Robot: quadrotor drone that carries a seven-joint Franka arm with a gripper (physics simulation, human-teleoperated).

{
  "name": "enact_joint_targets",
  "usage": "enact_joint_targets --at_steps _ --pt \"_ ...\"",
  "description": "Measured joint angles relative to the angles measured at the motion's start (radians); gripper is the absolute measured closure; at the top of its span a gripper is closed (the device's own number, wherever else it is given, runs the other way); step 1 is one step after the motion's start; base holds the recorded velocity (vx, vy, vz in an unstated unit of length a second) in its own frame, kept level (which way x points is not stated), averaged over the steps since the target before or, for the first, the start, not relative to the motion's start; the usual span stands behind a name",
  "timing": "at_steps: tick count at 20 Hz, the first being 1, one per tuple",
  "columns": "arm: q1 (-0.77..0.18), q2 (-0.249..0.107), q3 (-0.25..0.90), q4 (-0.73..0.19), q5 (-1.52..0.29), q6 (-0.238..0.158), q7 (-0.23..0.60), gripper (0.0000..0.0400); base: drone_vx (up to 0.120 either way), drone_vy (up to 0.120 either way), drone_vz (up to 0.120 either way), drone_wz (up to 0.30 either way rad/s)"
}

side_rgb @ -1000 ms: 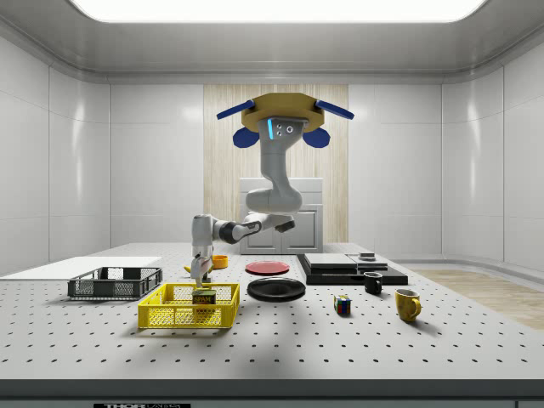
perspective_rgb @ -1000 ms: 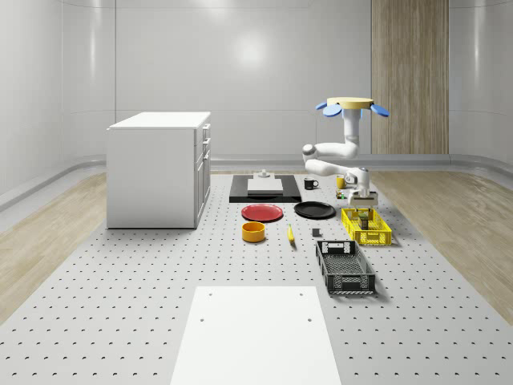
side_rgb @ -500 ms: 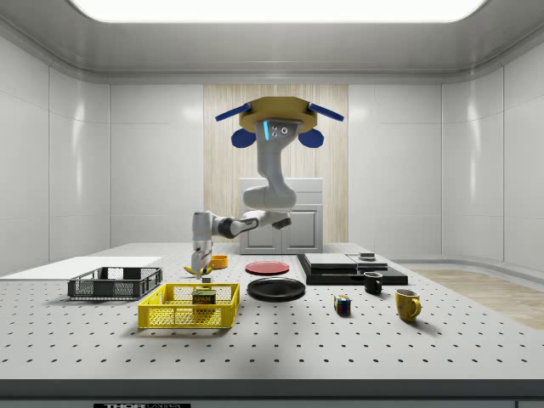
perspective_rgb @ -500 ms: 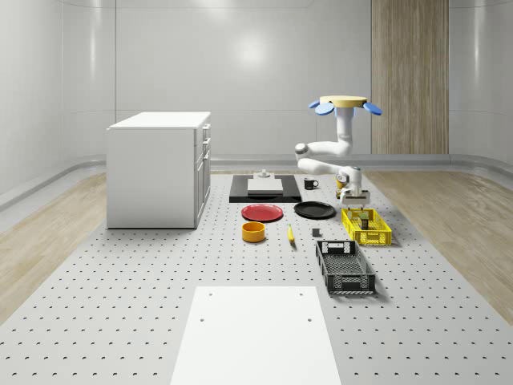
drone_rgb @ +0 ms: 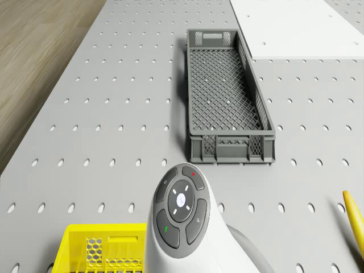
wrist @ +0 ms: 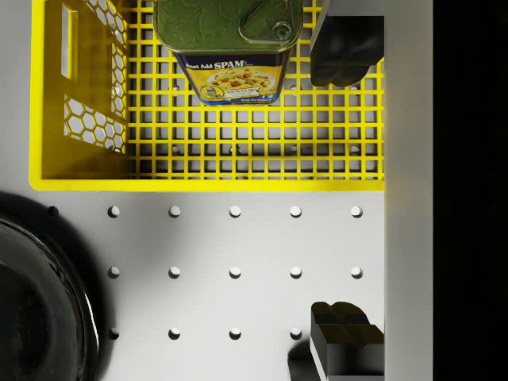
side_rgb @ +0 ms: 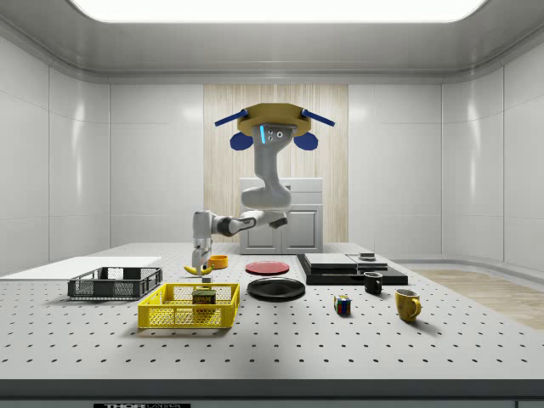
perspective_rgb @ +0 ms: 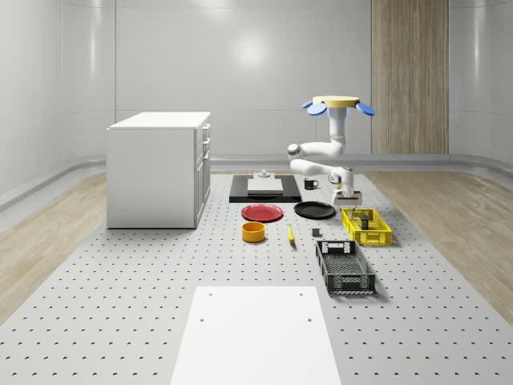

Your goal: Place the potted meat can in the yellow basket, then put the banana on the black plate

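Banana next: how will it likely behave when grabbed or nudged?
The banana lies flat on the table, slim and curved, so a nudge would probably pivot it rather than roll it. Its narrow, rounded body may twist in a grasp unless held across its middle. It looks small, so it is probably light.

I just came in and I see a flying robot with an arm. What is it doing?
The drone hovers above the perforated table, its white arm reaching down beside the yellow mesh basket. The potted meat can with the SPAM label already sits in that basket. The gripper hangs above the basket's long side, its fingers open and holding nothing. The yellow banana lies on the table, not yet on the plate.
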Motion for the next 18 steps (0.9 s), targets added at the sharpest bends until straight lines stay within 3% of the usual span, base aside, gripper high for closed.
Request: enact_joint_targets --at_steps 6,14,18 --pt "0.002 0.003 -0.001 0.0 -0.002 -0.003 -0.001 0.0 0.0 -0.12 0.0 0.0" --pt "0.004 0.008 -0.001 -0.001 -0.004 -0.007 -0.003 0.0 0.12 -0.12 0.0 0.0" --pt "0.005 0.009 -0.002 -0.001 -0.005 -0.009 -0.004 0.0 0.01 -0.12 0.0 0.0"
